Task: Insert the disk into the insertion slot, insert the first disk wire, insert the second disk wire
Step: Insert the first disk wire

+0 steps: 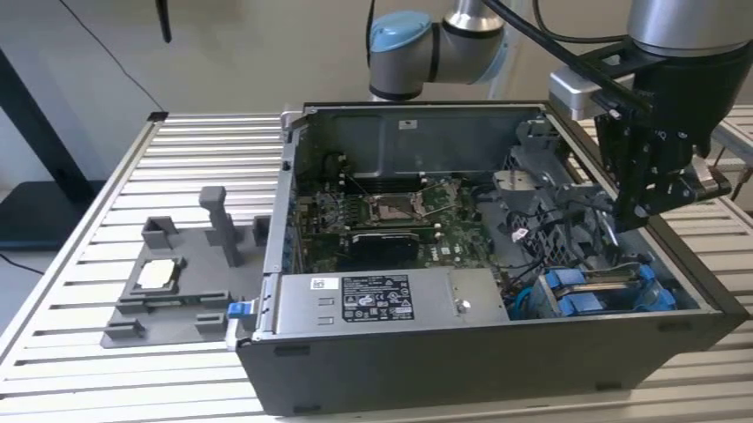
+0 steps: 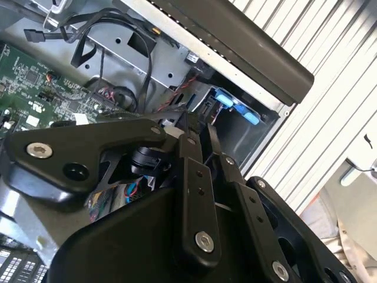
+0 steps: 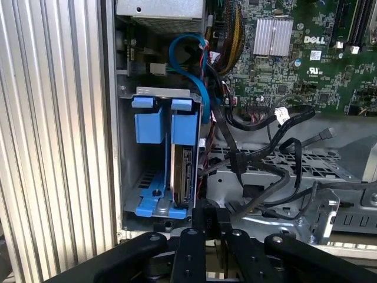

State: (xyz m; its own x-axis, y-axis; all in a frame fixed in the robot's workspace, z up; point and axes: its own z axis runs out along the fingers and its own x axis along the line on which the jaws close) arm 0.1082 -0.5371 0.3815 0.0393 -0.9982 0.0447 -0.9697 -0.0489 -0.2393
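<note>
exterior view: raised, set back, looking down into the computer case [image 1: 471, 370]
both wrist views: close, facing the insertion slot [image 3: 141, 177]
shared: that slot

Inventory from where I work. One worktop [image 1: 200, 150] of slatted metal. One black computer case [image 1: 471, 361] on it, open side up. Inside the case are a green motherboard [image 1: 389, 211] and a silver power-supply box [image 1: 365, 304] with a white label along the near wall. In the first wrist view: one finned silver heat sink [image 3: 273, 36], one looped blue cable [image 3: 202, 82] and several black cables [image 3: 235, 156] draped over grey metal. At the exterior view's left, beside the case, is one grey fixture plate [image 1: 165, 304] with upright posts, carrying a small silver square part [image 1: 157, 275].
</note>
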